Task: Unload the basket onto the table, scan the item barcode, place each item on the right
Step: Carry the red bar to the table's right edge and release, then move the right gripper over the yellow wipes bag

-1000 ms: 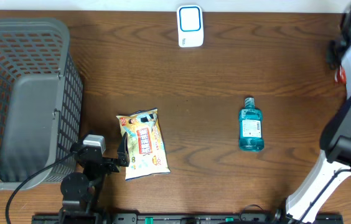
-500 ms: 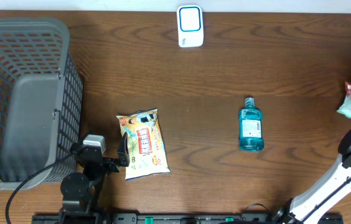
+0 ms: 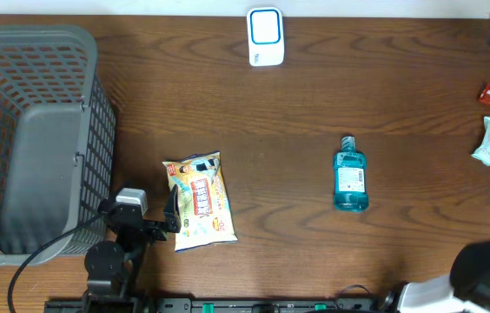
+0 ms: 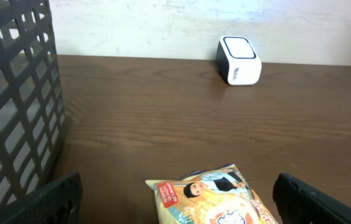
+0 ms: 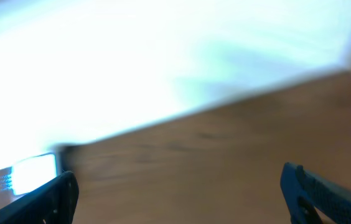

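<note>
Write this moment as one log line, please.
left gripper open, beside bag | right gripper open, empty | bottle lying on table | scanner at far edge | nothing held

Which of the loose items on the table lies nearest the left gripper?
The yellow snack bag, just beside the left gripper; the blue bottle lies farther right.

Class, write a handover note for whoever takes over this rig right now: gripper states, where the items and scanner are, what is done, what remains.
Left gripper open, empty, by the snack bag. Right gripper open, empty, near the far right corner.
Scanner at the far edge; mouthwash bottle lies mid-table.
Done: no scan shows; nothing is held.
To do: grasp an item, show its barcode to the scanner.
</note>
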`<control>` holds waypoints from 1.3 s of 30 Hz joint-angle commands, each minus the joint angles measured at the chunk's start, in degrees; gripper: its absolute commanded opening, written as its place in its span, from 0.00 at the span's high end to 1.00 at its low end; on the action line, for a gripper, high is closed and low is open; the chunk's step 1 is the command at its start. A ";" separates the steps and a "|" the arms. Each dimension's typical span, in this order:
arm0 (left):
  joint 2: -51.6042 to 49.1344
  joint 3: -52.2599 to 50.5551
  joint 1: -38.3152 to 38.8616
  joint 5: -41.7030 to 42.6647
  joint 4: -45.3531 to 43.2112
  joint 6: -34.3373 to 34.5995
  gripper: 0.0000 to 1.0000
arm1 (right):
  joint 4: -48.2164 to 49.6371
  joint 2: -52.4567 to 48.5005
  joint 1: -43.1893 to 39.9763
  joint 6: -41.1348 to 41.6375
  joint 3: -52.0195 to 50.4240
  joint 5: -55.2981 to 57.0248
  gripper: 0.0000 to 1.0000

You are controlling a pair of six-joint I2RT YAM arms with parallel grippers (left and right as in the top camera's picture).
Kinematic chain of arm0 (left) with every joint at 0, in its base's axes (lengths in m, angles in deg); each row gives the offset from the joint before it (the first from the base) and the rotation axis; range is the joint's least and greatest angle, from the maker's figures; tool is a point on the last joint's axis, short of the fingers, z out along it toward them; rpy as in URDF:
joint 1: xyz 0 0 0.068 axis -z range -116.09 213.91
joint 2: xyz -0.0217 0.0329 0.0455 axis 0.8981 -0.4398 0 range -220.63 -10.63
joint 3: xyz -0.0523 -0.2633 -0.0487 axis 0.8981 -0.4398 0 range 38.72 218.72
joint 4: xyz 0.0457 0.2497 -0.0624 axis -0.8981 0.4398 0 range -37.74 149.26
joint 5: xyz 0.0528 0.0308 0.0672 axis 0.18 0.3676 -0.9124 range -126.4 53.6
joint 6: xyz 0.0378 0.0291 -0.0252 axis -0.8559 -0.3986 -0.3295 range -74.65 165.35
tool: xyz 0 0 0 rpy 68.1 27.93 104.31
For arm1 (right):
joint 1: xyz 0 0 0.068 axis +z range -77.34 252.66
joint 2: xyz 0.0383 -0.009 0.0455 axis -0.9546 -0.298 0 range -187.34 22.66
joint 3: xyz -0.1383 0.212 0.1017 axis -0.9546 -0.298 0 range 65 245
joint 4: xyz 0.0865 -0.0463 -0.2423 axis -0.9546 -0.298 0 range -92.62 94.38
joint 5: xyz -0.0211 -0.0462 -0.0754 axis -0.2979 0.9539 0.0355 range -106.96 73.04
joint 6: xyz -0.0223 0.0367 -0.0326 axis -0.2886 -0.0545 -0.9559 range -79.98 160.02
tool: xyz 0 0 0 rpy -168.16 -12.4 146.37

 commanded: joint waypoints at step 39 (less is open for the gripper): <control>0.31 -0.94 -0.20 0.72 1.36 -0.74 0.02 | -11.96 -20.72 65.53 10.12 -14.56 -2.32 0.01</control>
